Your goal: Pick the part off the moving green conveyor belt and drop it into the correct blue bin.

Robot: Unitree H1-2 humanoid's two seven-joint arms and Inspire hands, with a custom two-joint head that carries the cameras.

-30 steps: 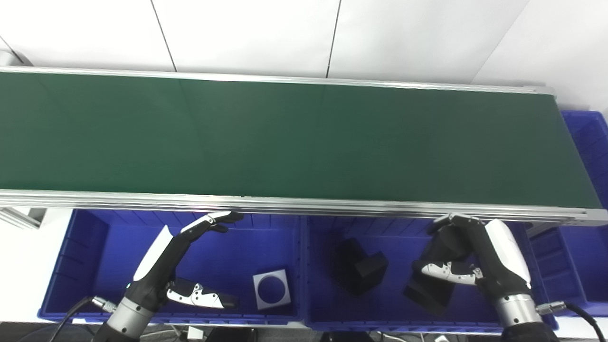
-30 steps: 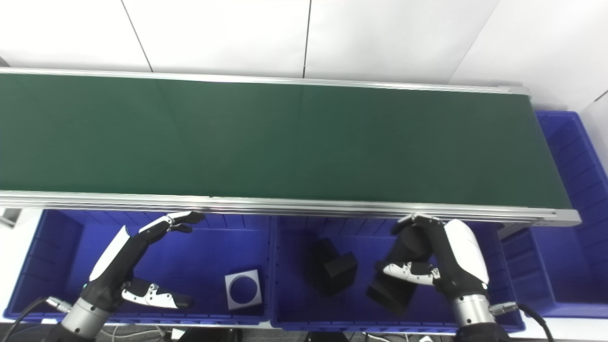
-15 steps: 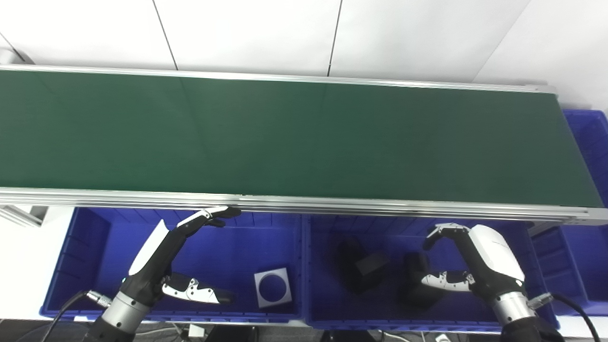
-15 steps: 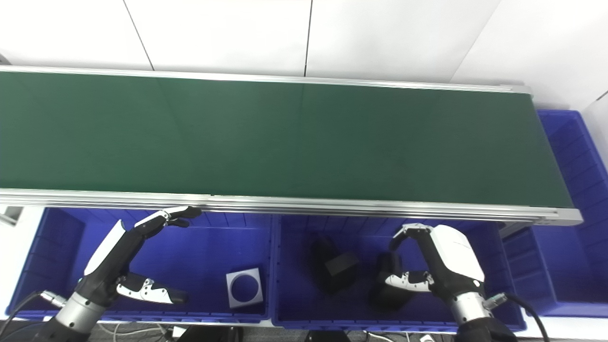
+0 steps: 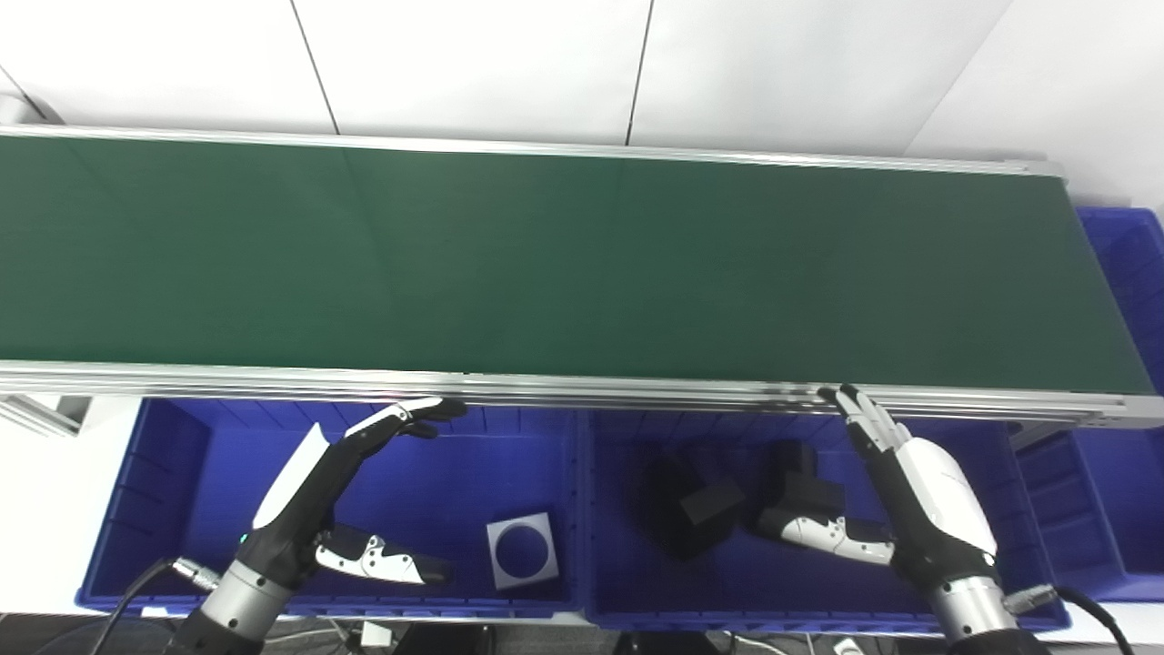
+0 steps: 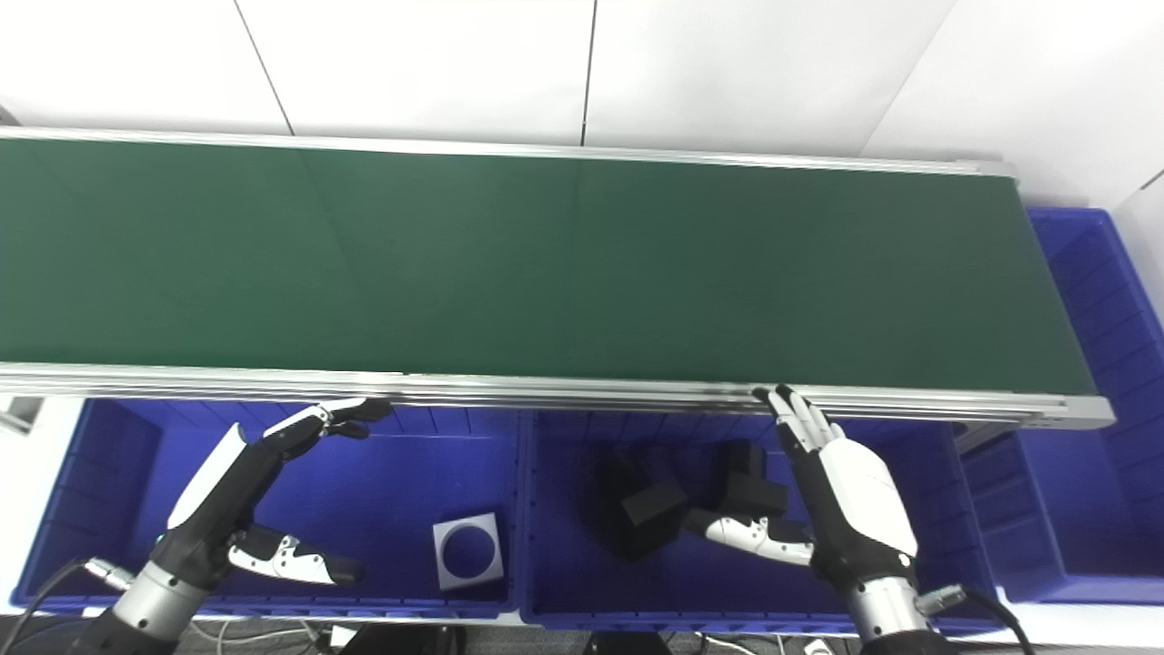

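The green conveyor belt (image 5: 546, 264) carries no part. Two black parts (image 5: 687, 505) (image 5: 800, 491) lie side by side in the right blue bin (image 5: 627, 591). My right hand (image 5: 896, 496) hovers over that bin, open, fingers stretched toward the belt's rail and thumb out beside the nearer black part, holding nothing. My left hand (image 5: 332, 491) is open over the left blue bin (image 5: 182, 455), fingers spread and empty. A grey square part with a round hole (image 5: 520, 550) lies flat in the left bin.
The belt's aluminium rail (image 5: 582, 391) runs just above both bins. Another blue bin (image 5: 1128, 382) stands at the belt's right end. A white wall rises behind the belt.
The right hand let go of the black part, which dropped into the right bin beside the other one. Its fingers then opened and stretched toward the rail. The left hand barely moved.
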